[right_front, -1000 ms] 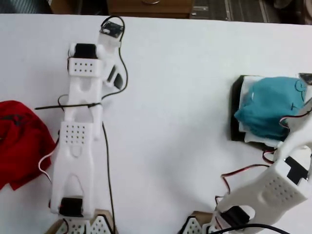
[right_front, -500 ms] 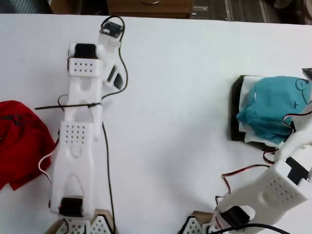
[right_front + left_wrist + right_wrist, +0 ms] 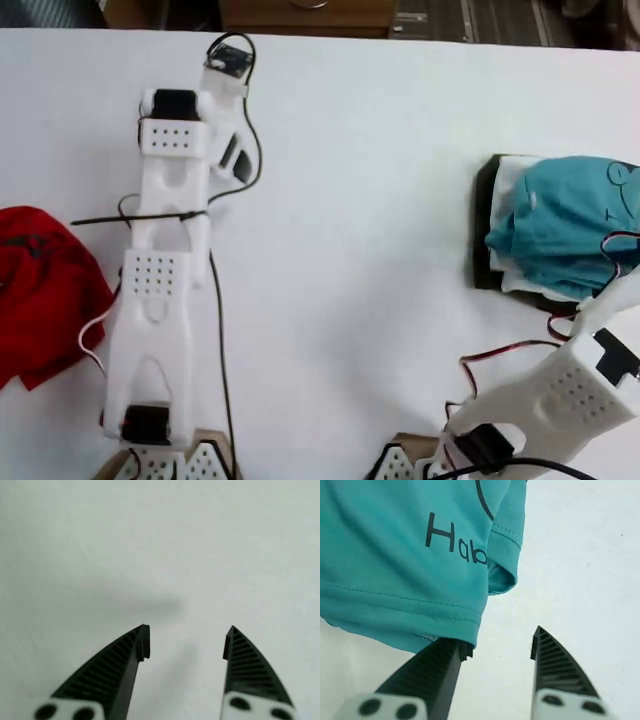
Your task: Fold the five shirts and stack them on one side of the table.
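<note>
Teal shirt (image 3: 565, 225) bunched in a loose heap on top of a small stack at the right side of the white desk (image 3: 380, 200). Under it, a white folded garment (image 3: 507, 180) peeking out along the stack's inner edge, and under that a black garment (image 3: 483, 230) as a dark strip against the desk. Red shirt (image 3: 40, 290) crumpled and unfolded at the far left edge, well apart from the stack.

Left arm (image 3: 165, 270) stretched flat and straight up the desk, just beside the red shirt without touching it, with a thin black cable (image 3: 222, 340) trailing alongside. Left gripper (image 3: 186, 640) open, both dark ribbed fingers spread, holding nothing, hovering over bare desk (image 3: 150, 540) with a faint shadow beneath.

Right arm (image 3: 560, 390) angled up from the lower right corner toward the stack, red and white wires (image 3: 500, 352) looping off its side. Right gripper (image 3: 500, 647) open as well, jaws set apart and gripping nothing. Seen from the right wrist, teal shirt (image 3: 405, 555) hanging close overhead, dark print on the fabric, its stitched hem draped over the tip of one finger (image 3: 445, 657). Other finger clear of the cloth, over plain desk (image 3: 580, 555).
</note>
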